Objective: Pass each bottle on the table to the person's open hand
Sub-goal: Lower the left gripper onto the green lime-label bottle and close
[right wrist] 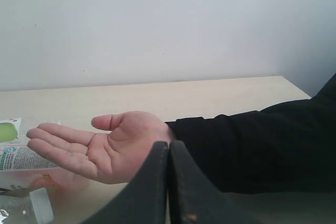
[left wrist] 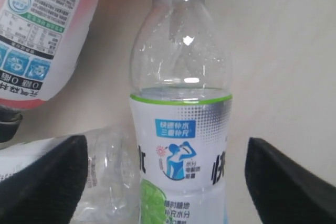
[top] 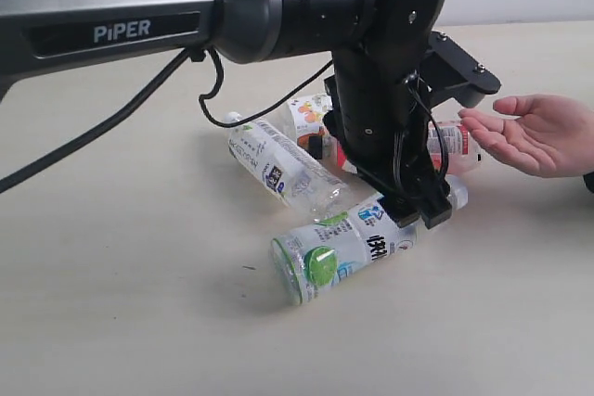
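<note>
The exterior view shows all four bottles lying on their sides in a loose group around the middle of the tabletop [top: 111, 322]. The lime-print bottle [top: 339, 249] is closest to the near edge and the slim white-label bottle [top: 278, 166] is just behind it. The fruit-print bottle [top: 309, 116] lies more toward the far edge. The pink-red bottle [top: 455, 146] is partly hidden behind the left arm [top: 121, 16]. The person's open hand [top: 531, 134] is palm up at the right side, near the pink-red bottle.

The left wrist view shows the left gripper [left wrist: 165, 141] plainly. Its fingers [left wrist: 47, 182] are spread, one on each side of the lime-print bottle's label, and a gap is visible at each side. The clear end of the slim bottle lies just beside one finger.

Only the right wrist view shows the right gripper [right wrist: 169, 182]. Its fingers are pressed together and hold nothing, in front of the palm and the black sleeve [right wrist: 252, 145].

Wide bare tabletop lies between the group and the near edge. The far edge meets a white wall [right wrist: 157, 24].
</note>
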{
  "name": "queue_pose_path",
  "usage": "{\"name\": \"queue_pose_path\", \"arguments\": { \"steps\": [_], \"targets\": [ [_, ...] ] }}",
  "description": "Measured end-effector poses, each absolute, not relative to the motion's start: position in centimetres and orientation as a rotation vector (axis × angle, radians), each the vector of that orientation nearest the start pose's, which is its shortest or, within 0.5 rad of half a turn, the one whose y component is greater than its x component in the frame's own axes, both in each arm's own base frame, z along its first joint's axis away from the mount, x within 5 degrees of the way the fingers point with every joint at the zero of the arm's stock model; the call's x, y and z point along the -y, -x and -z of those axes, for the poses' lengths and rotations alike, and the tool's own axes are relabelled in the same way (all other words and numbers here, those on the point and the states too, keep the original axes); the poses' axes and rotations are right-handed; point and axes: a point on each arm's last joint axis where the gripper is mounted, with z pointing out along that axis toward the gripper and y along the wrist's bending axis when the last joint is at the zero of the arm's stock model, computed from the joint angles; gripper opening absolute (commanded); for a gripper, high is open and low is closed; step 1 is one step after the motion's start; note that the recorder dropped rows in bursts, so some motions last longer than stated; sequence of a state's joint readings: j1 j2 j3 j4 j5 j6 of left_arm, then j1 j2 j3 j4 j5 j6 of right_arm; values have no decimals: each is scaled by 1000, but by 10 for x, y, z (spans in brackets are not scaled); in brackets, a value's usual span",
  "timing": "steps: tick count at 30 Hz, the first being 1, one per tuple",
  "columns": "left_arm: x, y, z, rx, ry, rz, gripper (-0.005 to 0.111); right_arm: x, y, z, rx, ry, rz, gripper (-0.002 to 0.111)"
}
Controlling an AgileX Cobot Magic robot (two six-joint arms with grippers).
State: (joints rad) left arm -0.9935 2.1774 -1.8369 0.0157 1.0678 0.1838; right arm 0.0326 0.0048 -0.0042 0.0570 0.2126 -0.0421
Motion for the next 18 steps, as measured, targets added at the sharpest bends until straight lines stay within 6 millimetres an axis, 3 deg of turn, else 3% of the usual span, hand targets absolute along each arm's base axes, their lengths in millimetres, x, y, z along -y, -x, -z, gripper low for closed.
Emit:
{"name": "queue_pose_path", "arguments": {
  "steps": [9,18],
  "targets": [
    [393,-257,-174,-2441,-1643,99,78,-3,-56,-195,-1696,25,-45,0],
    [396,-260,-169,-2419,-1626,116,78,-3,-56,-195,-1696,25,-45,0]
  ]
}}
